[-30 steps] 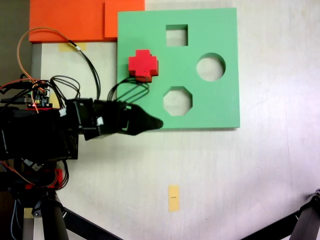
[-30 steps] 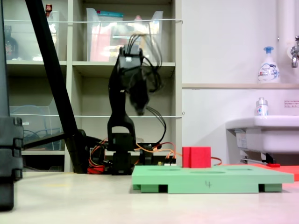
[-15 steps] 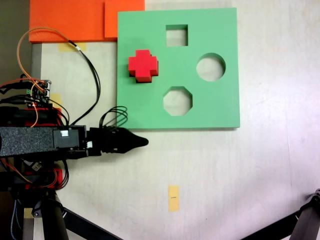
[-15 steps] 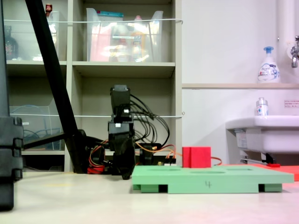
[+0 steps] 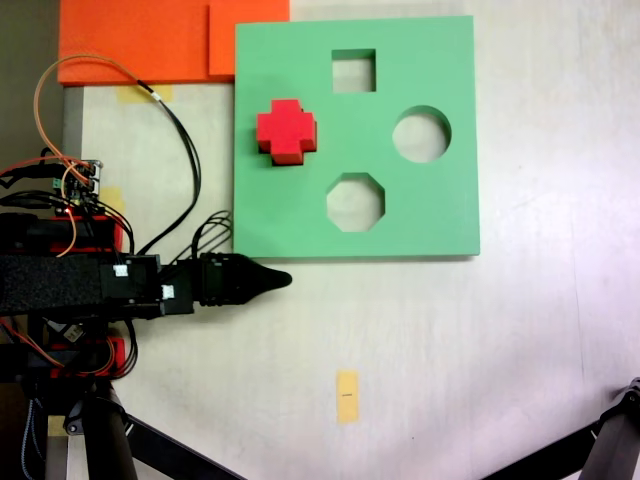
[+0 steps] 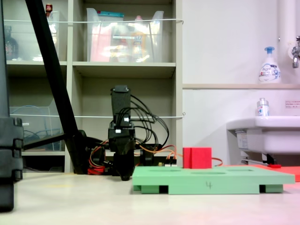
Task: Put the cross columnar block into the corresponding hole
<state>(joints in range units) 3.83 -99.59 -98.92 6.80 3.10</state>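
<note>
Cross columnar block point(image 5: 286, 130) stands upright near board's point(image 5: 440, 215) left edge.

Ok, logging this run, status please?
Gripper low on the table, off the green board, nothing held. Red cross block standing upright on the board, plus-shaped cutout not visible. Nothing obstructing.

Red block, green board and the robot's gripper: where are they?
Red block point(image 5: 286, 131): a fixed view from above, on its plus-shaped top.
Green board point(image 5: 440, 210): same view, on bare foam near its lower right corner.
Gripper point(image 5: 283, 280): same view, at its dark pointed tip.
</note>
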